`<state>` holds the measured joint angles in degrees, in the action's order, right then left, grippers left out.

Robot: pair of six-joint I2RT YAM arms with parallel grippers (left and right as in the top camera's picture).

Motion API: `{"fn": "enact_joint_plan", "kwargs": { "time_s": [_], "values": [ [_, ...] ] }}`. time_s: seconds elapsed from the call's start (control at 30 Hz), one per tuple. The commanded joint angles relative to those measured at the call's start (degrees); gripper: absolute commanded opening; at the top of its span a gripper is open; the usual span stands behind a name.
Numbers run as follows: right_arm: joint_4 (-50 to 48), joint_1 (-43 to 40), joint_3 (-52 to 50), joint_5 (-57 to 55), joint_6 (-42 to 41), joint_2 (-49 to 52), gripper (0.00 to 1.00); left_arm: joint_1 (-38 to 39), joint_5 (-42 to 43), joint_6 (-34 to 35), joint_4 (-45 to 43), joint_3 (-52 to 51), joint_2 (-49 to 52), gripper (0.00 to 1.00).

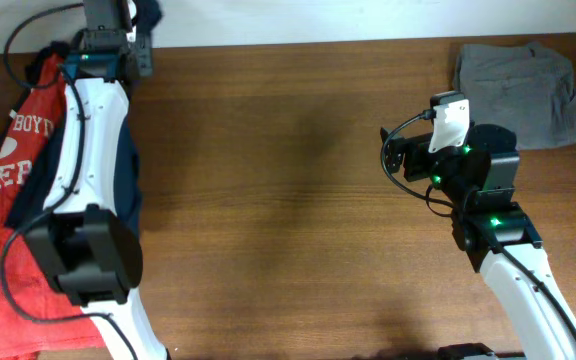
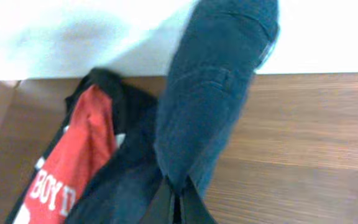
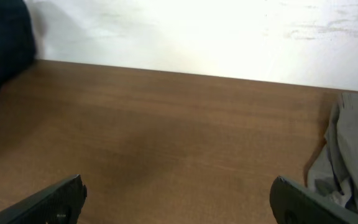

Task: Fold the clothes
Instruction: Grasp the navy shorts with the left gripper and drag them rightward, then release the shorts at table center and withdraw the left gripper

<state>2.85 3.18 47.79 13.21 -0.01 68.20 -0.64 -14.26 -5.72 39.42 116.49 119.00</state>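
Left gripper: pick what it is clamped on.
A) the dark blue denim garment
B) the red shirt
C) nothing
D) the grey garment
A: in the left wrist view the left gripper has its jaws pinched together on the dark blue denim garment. The red shirt lies loose beside it.

White arms, blk joints, green lights (LEDs prob.).

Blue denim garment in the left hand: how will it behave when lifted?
Likely floppy: the blue denim garment drapes in folds from the left hand. Probably heavyish, so it may sag and drag the red shirt touching it.
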Motion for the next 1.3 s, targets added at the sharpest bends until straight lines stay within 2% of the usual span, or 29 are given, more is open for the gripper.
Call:
{"fn": "enact_joint_plan", "kwargs": {
  "time_s": [0.0, 0.33, 0.63, 0.73, 0.9, 0.93, 0.97, 1.0, 1.07, 1.1, 1.27],
  "values": [
    [-1.22, -0.22, 1.16, 0.31, -0.52, -0.31, 0.99, 1.90, 8.76, 1.16, 0.17, 1.86, -6.14, 0.00],
    [-0.02, -3.04, 1.16, 0.39, -0.55, -5.44, 0.99, 11.28, 19.26, 0.94, 7.85, 1.86, -8.11, 0.00],
    [6.47, -10.84, 1.16, 3.37, -3.23, -9.25, 0.99, 25.55, 19.50, 0.96, 19.78, 1.75, -7.39, 0.01],
    [6.40, -13.55, 1.16, 5.33, -5.18, -9.25, 0.99, 32.28, 19.43, 0.98, 23.15, 1.73, -4.24, 0.01],
    [6.82, -16.11, 1.16, 6.14, -5.25, -9.25, 0.99, 37.92, 20.46, 3.19, 24.55, 1.73, 1.49, 0.00],
    [6.82, -16.81, 1.16, 6.12, -5.25, -9.25, 0.99, 39.19, 22.27, 3.17, 24.52, 1.73, 2.84, 0.07],
    [6.82, -17.22, 1.16, 6.14, -5.25, -9.25, 0.99, 40.39, 23.82, 3.19, 24.33, 1.73, 4.17, 0.29],
    [6.82, -17.81, 1.16, 6.14, -5.25, -9.25, 0.99, 41.38, 23.93, 3.56, 24.28, 1.75, 5.07, 0.63],
    [6.82, -18.62, 1.16, 6.38, -5.27, -9.25, 0.99, 41.86, 23.91, 3.58, 23.76, 1.75, 5.53, 0.94],
    [6.82, -18.82, 1.16, 6.56, -5.25, -9.25, 0.99, 41.59, 23.93, 3.58, 23.30, 1.84, 5.49, 0.99],
    [6.84, -19.12, 1.16, 7.19, -5.25, -9.25, 0.99, 38.18, 24.15, 5.09, 23.71, 7.30, 4.44, 0.99]
  ]
}}
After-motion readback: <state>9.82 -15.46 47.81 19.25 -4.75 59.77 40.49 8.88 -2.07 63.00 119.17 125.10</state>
